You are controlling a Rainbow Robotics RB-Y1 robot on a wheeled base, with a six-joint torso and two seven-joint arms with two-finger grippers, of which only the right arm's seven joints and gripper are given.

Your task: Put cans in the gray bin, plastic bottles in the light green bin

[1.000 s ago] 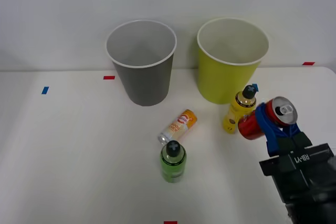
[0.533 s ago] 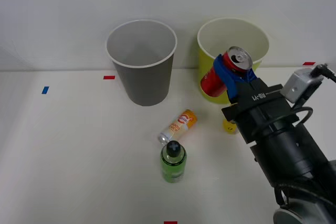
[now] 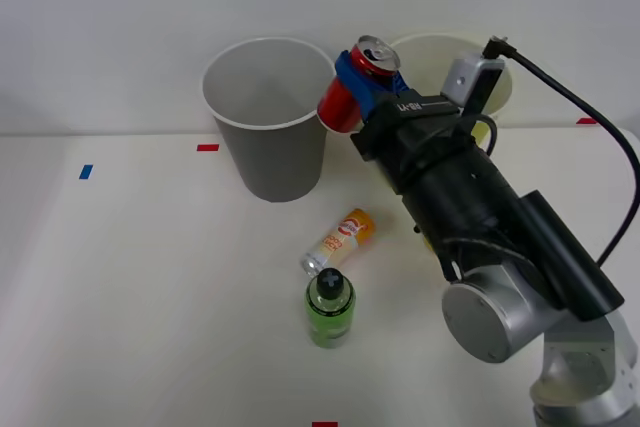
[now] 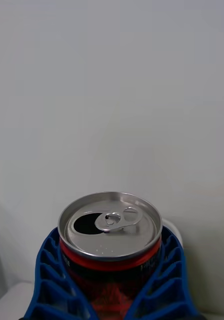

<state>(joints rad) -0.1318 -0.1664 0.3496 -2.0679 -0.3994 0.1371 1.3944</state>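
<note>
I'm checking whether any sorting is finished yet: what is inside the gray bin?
The gray bin shows only its pale inner wall, with nothing seen inside; its floor is hidden by the near wall. The red can sits clamped in the right gripper beside the rim.

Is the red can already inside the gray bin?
Not yet. The red can is held tilted in the right gripper, in the air beside the gray bin rim.

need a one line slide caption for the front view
Right tool carries the red can beside the gray bin's rim, while an orange can and green bottle wait on the table.
</note>
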